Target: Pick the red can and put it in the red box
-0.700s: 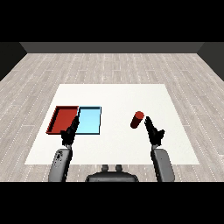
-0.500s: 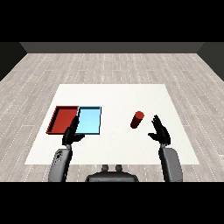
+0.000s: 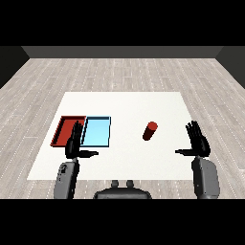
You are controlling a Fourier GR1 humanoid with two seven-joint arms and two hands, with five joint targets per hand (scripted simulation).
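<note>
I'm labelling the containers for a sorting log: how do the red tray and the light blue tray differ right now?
The red tray is red and lies at the outer, left side; the light blue tray is pale blue and lies nearer the red can. The left robot hand overlaps the red tray's near right corner in this view, while the light blue tray shows almost whole. Both are flat, shallow rectangles, side by side, holding nothing visible.

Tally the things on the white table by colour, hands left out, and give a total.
Red: 2, the red cylindrical can lying on its side and the shallow red rectangular tray.
Light blue: 1, the shallow light blue rectangular tray beside the red one.
Total: 3.
</note>
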